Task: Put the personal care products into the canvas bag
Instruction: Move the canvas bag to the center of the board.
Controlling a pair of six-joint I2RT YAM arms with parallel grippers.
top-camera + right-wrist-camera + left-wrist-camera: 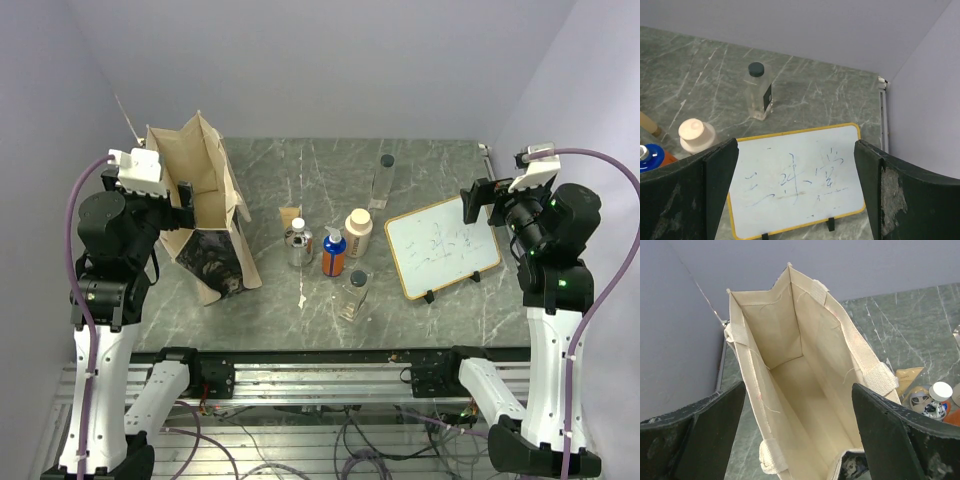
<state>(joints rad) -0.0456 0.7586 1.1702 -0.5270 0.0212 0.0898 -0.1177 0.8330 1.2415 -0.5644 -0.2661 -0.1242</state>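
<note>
Overhead, left arm: I am rising from my base with the elbow folded and the wrist tipped down, so my left gripper is hanging at the near rim of the canvas bag.
Overhead, bag: it is standing open-mouthed on the left side of the table, its dark print facing my bases.
Overhead, right arm: I am standing tall at the right edge, with my right gripper pointing inward above the far right corner of the whiteboard.
Overhead, products: the silver bottle, the blue-and-orange bottle and the cream bottle are clustering mid-table, right of the bag. The near clear bottle is sitting closer to my bases and the far clear bottle towards the back wall. All are sitting outside the bag.
Left wrist: I am looking down into the bag's mouth. My left fingers are spreading wide on either side of it, released. I cannot tell whether they are touching the cloth.
Right wrist: my right fingers are spreading wide, grasping nothing, with the whiteboard showing between them.
</note>
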